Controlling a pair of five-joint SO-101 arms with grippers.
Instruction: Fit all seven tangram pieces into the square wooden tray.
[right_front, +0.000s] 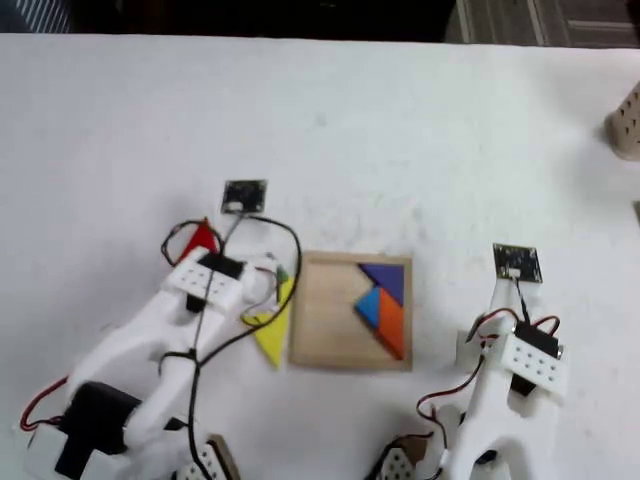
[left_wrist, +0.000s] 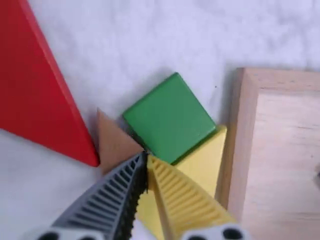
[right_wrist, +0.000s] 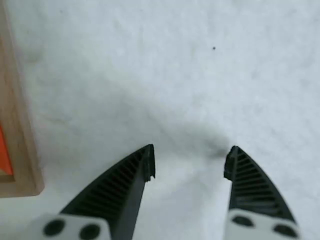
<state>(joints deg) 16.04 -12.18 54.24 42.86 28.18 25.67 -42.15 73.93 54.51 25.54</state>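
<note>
The left gripper is pressed together, with its tips set at an edge of the green square. That square is laid near the wooden tray, touching the yellow triangle. A red triangle is seen nearby. The right gripper is spread wide over the worktop, beside the tray.

Bright, even light washes the white table nearly featureless; a soft shadow lies just beyond the right gripper.
</note>
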